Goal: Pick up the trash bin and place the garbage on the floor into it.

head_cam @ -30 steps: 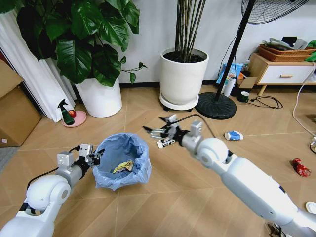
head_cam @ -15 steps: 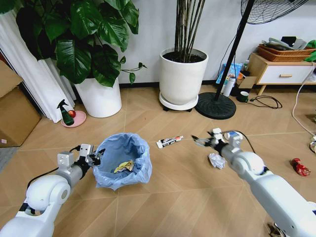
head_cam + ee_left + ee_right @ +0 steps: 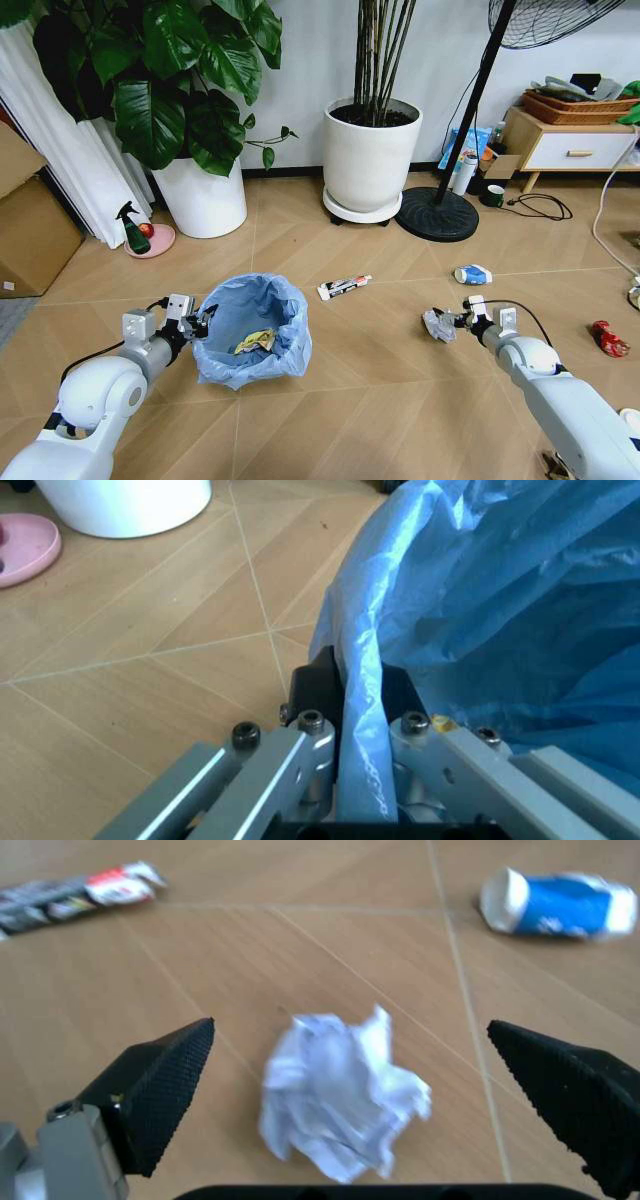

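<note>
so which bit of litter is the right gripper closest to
The crumpled white paper wad, lying between the open right gripper; the tube wrapper and blue-white can lie farther off.

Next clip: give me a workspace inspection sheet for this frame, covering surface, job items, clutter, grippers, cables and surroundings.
Surface: floor, tan chevron boards.
Job's things: trash bin with blue liner, a yellow scrap inside; crumpled paper wad; tube wrapper; blue-white can; red wrapper.
Clutter: spray bottle on a pink dish.
Grippers: left gripper clamped on the bin's rim and liner; right gripper open, fingers either side of the paper wad, not touching.
Cables: black cord near the fan base; white cord at the right edge.
Surroundings: two white plant pots, standing fan, low cabinet, cardboard box.
</note>
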### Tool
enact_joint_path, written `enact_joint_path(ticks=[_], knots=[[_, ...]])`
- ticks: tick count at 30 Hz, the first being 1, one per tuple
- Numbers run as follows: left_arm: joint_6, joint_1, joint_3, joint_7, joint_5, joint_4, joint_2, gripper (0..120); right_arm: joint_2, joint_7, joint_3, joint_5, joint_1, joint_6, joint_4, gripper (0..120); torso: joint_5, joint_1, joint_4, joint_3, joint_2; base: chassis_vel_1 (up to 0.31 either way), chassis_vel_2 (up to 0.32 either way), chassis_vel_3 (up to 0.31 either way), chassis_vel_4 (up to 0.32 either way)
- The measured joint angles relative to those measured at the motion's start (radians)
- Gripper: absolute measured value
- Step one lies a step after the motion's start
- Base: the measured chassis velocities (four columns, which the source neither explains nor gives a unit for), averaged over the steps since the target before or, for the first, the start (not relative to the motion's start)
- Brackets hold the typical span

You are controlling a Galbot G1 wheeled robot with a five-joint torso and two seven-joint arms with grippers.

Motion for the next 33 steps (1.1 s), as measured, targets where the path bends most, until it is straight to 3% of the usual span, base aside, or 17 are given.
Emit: enact_joint_path(ticks=[30, 33], knots=[[-0.012, 0.002, 0.02, 0.006, 0.013, 0.009, 0.007, 1, 0.15, -0.062, 0.02, -0.094, 0.148, 0.032, -0.312, 100, -0.0005, 0.0, -0.0002, 0.0, 0.0, 0.0, 0.0, 0.0, 0.0], [-0.013, 0.008, 0.017, 0.009, 0.014, 0.006, 0.009, 1, 0.169, -0.05, 0.02, -0.095, 0.164, 0.041, -0.342, 94, 0.0005, 0.0, 0.0, 0.0, 0.0, 0.0, 0.0, 0.0, 0.0]])
